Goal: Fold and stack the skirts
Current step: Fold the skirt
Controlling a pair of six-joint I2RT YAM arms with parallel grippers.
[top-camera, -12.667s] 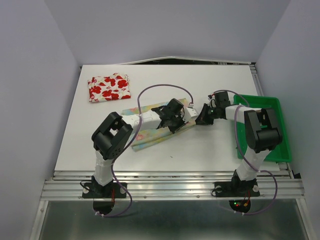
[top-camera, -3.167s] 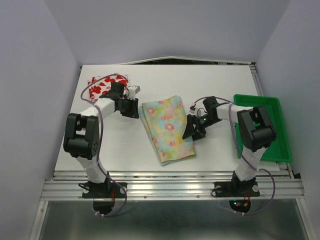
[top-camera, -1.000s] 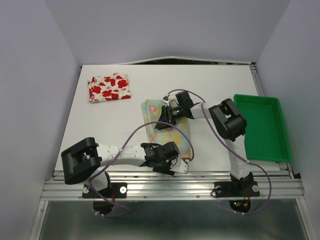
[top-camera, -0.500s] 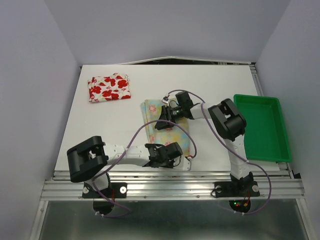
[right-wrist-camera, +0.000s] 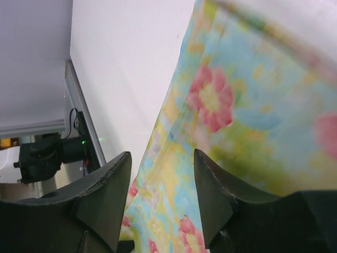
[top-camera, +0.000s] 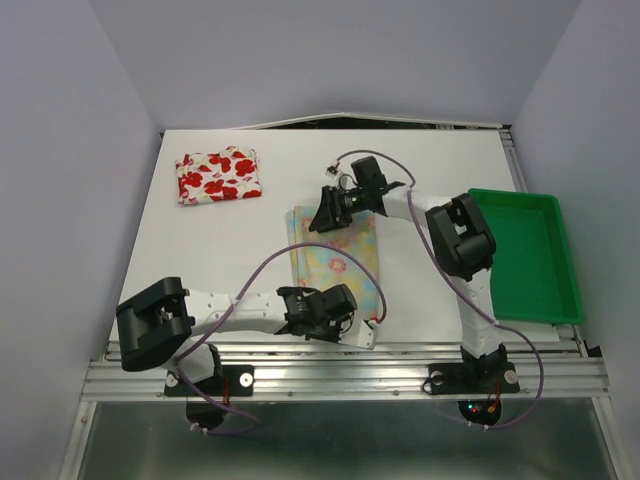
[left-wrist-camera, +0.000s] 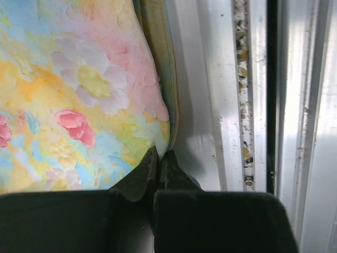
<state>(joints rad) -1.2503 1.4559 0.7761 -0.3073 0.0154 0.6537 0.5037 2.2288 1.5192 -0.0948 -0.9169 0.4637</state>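
The left tool [left-wrist-camera: 159, 154] just clamped the yellow skirt's [top-camera: 340, 255] near corner; the right tool [right-wrist-camera: 161, 158] hangs apart. The next fold looks ready to start.

Left arm [top-camera: 245, 310] and right arm [top-camera: 470, 290]: white links, blocky black joints, looping purple cables [top-camera: 310, 248]; the right gripper [right-wrist-camera: 161, 157] is matte black.

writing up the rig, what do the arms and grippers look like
The left arm and right arm have white links with bulky black joints. A thin purple cable loops along each. The left gripper and right gripper are matte black, wedge-shaped.
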